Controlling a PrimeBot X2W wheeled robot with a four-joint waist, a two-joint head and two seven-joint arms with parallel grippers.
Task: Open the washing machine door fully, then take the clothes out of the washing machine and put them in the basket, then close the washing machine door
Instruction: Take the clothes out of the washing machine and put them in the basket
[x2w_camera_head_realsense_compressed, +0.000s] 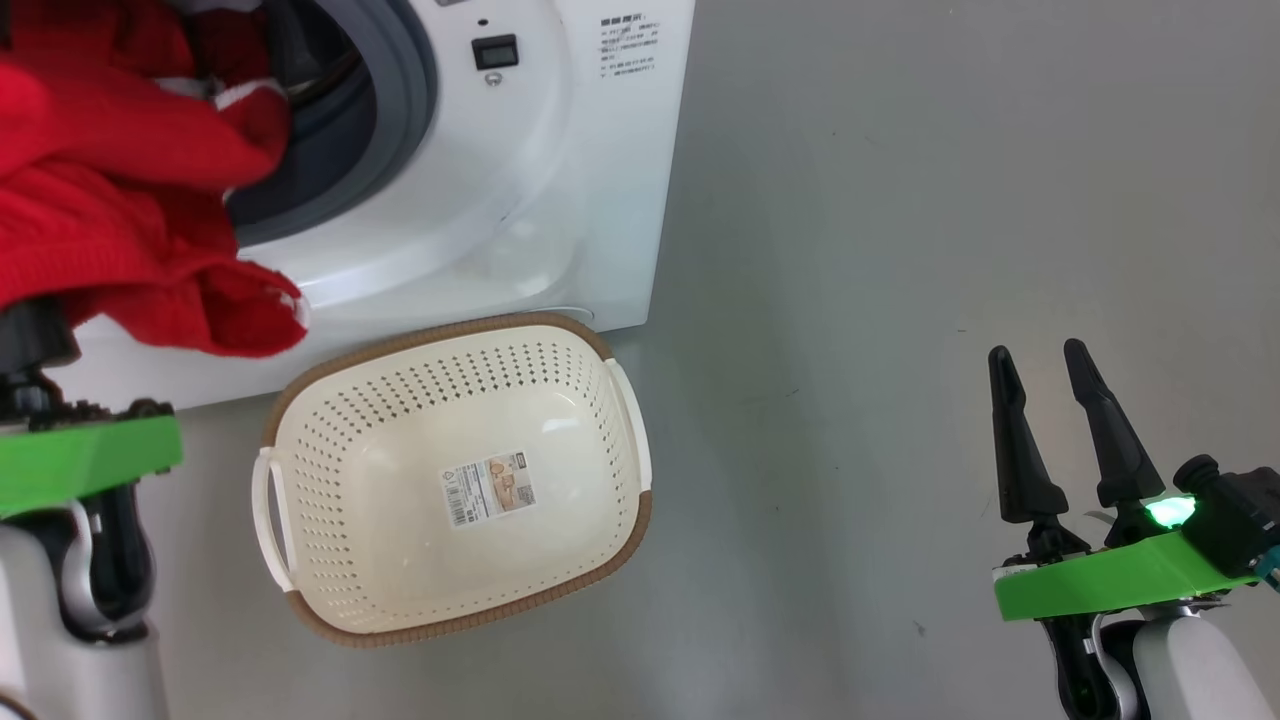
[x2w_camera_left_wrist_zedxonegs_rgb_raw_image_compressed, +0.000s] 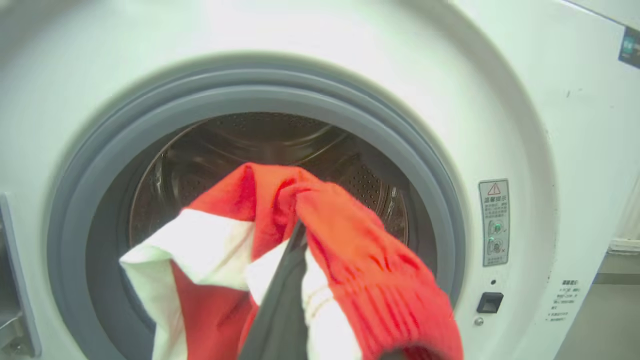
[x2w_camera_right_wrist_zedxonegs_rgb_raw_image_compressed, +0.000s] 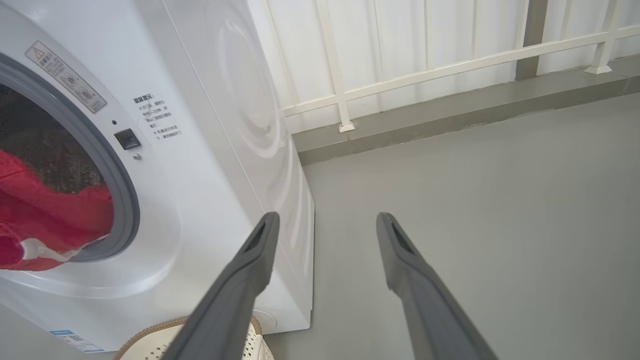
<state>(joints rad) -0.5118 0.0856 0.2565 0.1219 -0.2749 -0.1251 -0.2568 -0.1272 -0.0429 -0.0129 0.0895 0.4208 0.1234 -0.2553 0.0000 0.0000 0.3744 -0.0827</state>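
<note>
The clothes (x2w_camera_head_realsense_compressed: 110, 200) are a bright red bundle with white panels, hanging out of the washing machine (x2w_camera_head_realsense_compressed: 520, 180) opening at the upper left. In the left wrist view my left gripper (x2w_camera_left_wrist_zedxonegs_rgb_raw_image_compressed: 299, 235) is shut on the clothes (x2w_camera_left_wrist_zedxonegs_rgb_raw_image_compressed: 350, 250) just in front of the steel drum (x2w_camera_left_wrist_zedxonegs_rgb_raw_image_compressed: 260, 140). The cream basket (x2w_camera_head_realsense_compressed: 450, 480) stands empty on the floor below the opening, a sticker on its bottom. At the lower right, away from both, my right gripper (x2w_camera_head_realsense_compressed: 1040, 365) is open and holds nothing. The washing machine door is open, just showing at the left edge of the left wrist view.
Grey floor (x2w_camera_head_realsense_compressed: 900, 300) stretches to the right of the washing machine. In the right wrist view a white railing (x2w_camera_right_wrist_zedxonegs_rgb_raw_image_compressed: 450, 60) and a low kerb run along the far side. The basket's rim (x2w_camera_right_wrist_zedxonegs_rgb_raw_image_compressed: 150, 332) shows at that view's bottom edge.
</note>
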